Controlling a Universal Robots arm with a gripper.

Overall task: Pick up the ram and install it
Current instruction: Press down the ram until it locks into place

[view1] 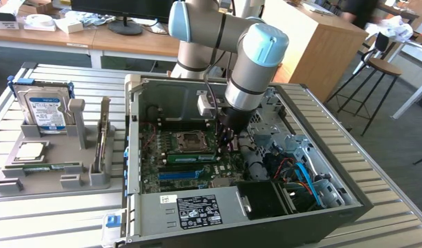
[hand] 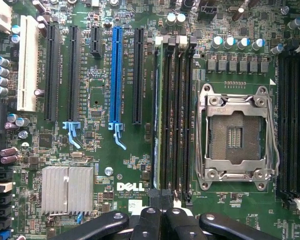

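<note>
While standing on edge in a motherboard [hand: 130, 165] slot, under gripper [hand: 157, 212] | ram [view1: 190, 157]: thin, light, stiff, breaks easily | best held by long edges | gripper pressed together, pinching nothing

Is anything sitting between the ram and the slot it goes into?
Nothing visible. The ram already sits upright on the motherboard beside the processor socket, with the shut fingers at one end of it.
</note>
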